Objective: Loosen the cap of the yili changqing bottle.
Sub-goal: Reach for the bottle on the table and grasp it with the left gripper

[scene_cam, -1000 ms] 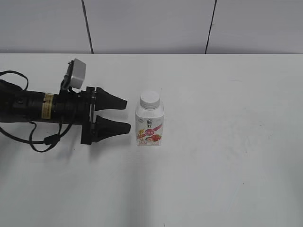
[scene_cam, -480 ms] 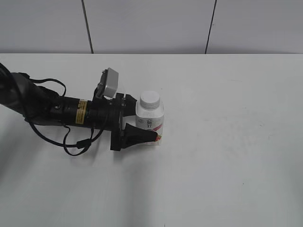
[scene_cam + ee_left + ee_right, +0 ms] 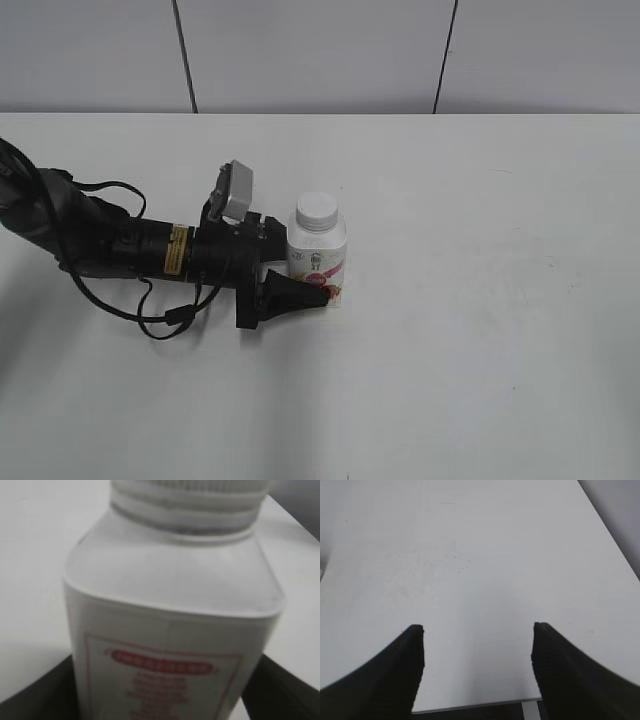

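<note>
The yili changqing bottle (image 3: 318, 262) stands upright on the white table, white with a pink-red label. Its white ribbed cap (image 3: 318, 209) is on top. My left gripper (image 3: 312, 268) reaches in from the left at label height. Its near finger lies across the bottle's front and its far finger is hidden behind the bottle. In the left wrist view the bottle (image 3: 170, 615) fills the frame, with the cap's lower rim (image 3: 187, 492) at the top edge and a dark finger against each lower side. My right gripper (image 3: 477, 630) is open and empty over bare table.
The white table (image 3: 480, 330) spreads to the right of the bottle and in front of it. A grey panelled wall (image 3: 320, 55) runs behind. The right wrist view shows the table's edge (image 3: 475, 705) just below the jaws.
My left arm moved right from just left of the bottle until its open jaws straddled it. In the last half second the jaws settled against the bottle. The bottle stayed put.
</note>
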Motion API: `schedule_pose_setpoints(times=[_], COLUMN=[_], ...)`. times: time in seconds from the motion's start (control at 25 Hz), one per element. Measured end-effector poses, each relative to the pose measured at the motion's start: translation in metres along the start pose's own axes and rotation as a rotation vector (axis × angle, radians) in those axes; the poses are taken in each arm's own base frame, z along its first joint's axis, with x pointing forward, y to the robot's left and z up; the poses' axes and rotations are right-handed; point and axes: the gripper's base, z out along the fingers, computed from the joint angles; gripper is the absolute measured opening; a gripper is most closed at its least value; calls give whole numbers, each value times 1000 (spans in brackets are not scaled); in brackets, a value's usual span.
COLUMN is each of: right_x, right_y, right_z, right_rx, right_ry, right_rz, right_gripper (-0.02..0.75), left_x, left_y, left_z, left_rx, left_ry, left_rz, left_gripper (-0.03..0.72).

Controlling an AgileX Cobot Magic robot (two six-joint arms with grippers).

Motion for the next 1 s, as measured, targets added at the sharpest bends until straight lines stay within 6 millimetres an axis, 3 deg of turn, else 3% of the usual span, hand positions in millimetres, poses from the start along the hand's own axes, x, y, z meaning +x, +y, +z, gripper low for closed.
schedule_pose_setpoints(times=[0.24, 1.0], right_x=[0, 0], right_y=[0, 0], right_z=[0, 0], right_rx=[0, -1], right_ry=[0, 0], right_rz=[0, 5], right_gripper=[533, 533], left_x=[0, -1], left_y=[1, 2], left_z=[0, 0], left_rx=[-11, -14], left_ry=[-1, -8], left_rz=[3, 15], left_gripper=[387, 377])
